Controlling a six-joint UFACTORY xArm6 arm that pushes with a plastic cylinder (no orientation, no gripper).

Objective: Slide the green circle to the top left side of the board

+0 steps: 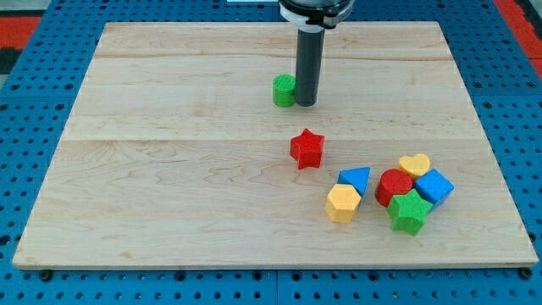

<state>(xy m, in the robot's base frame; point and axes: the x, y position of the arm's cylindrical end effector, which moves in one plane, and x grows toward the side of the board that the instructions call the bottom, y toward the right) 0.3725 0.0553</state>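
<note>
The green circle (283,90) is a small round green block on the wooden board (169,169), a little above the middle and slightly right of centre. My tip (306,103) is at the end of the dark rod that comes down from the view's top. It stands right against the green circle's right side, touching or nearly touching it.
A red star (307,149) lies below my tip near the board's middle. A cluster sits at the lower right: blue triangle (355,180), yellow hexagon (343,203), red circle (393,186), green star (409,212), yellow heart (415,164), blue cube (434,186).
</note>
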